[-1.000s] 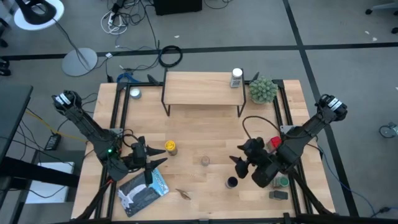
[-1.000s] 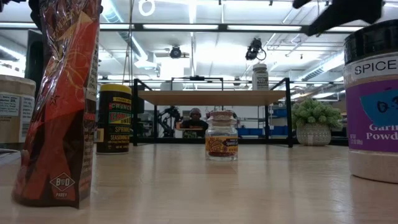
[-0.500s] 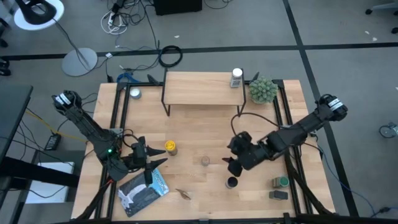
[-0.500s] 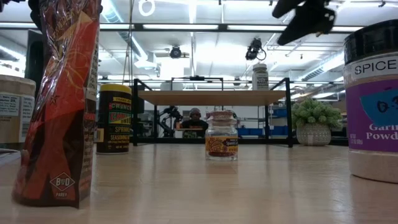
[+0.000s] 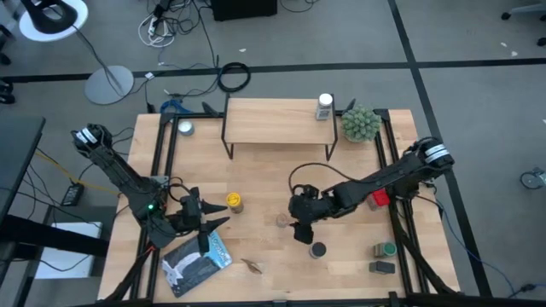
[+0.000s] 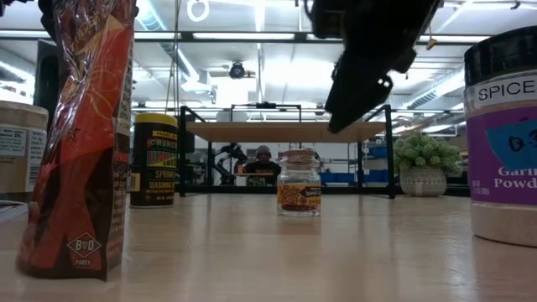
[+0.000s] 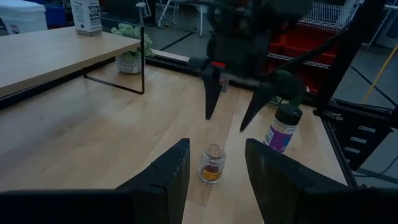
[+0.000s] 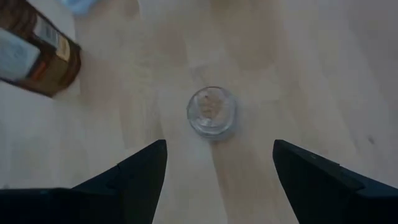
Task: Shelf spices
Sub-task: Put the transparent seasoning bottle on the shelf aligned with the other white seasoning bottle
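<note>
A small clear tan-lidded jar (image 5: 281, 220) stands upright on the table's middle; it also shows in the right wrist view (image 8: 211, 112) and the low view (image 6: 299, 183). My right gripper (image 5: 294, 223) hangs open just above it, pointing down, its fingers (image 7: 211, 99) apart and clear of the jar. My left gripper (image 5: 200, 223) is open and empty over a blue-white packet (image 5: 198, 260). A yellow jar (image 5: 234, 201) stands left of the small jar. A black-lidded jar (image 5: 317, 250) stands nearer. The shelf (image 5: 277, 119) at the far side bears a white-capped bottle (image 5: 324, 107).
A potted plant (image 5: 361, 124) stands right of the shelf. A red tin (image 5: 378, 199), a green tin (image 5: 388, 250) and a dark tin (image 5: 381, 267) sit at the right. A red-orange bag (image 6: 84, 134) stands at the near edge. Bare wood lies between the jars and the shelf.
My right gripper has swung from the table's near right toward the left, past the black-lidded jar, to above the small tan-lidded jar. It has come lower and stayed open. The jars have not moved.
</note>
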You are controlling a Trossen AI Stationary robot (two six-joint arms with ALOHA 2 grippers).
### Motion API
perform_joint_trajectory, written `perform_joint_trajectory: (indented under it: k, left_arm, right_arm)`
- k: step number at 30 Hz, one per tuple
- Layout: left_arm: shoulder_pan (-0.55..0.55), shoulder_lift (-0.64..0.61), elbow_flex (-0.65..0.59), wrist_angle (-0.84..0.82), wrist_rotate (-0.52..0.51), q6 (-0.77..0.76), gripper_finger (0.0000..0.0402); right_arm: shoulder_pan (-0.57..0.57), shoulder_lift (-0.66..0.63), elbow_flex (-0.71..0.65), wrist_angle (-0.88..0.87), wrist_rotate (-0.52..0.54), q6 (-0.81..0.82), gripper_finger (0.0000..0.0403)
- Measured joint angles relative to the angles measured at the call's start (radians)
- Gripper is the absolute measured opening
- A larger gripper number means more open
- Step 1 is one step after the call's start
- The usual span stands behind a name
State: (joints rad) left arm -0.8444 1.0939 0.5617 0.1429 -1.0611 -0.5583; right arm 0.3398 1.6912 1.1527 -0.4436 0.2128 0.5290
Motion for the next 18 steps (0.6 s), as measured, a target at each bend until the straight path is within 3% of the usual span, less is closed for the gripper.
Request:
perform_joint_trajectory:
  k: [7,18]
  left_arm:
    - [0.000,0.000,0.000,-0.007,0.000,0.001,0.0161]
    - [0.006,0.000,-0.101,0.016,0.033,-0.046,0.0160]
  right_arm:
    - [-0.024,0.122,0.094,-0.003,-0.042,-0.109,0.0292]
    - [-0.041,0.143,0.119,-0.048,-0.033,-0.103,0.0292]
